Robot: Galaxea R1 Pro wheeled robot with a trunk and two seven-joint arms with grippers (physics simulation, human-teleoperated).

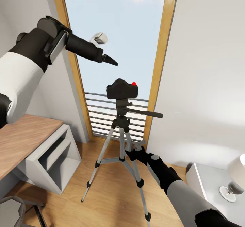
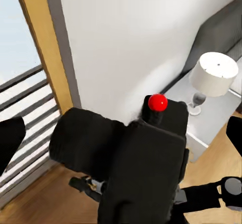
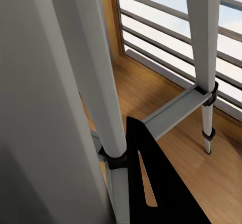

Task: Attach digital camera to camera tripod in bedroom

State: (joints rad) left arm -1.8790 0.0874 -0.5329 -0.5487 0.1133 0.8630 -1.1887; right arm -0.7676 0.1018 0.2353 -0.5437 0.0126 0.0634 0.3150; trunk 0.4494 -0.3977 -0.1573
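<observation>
The digital camera [image 1: 121, 89], black with a red button [image 1: 134, 83], sits on the head of the camera tripod [image 1: 121, 142], which stands on the wood floor before the tall window. My left gripper [image 1: 110, 61] hovers open just above and left of the camera. In the left wrist view its fingers [image 2: 8, 139] stand wide apart at the picture's edges, with the digital camera [image 2: 136, 163] between them and farther off. My right gripper [image 1: 133, 153] is low down, shut on a silver tripod leg [image 3: 112, 133]; one black finger [image 3: 156, 183] lies against it.
A wooden desk [image 1: 23, 135] with a white shelf unit [image 1: 51, 159] stands at the left, a chair [image 1: 20, 210] below it. A white nightstand [image 1: 204, 179] with a lamp [image 1: 238, 172] is at the right. The window railing [image 1: 102, 115] is behind the tripod.
</observation>
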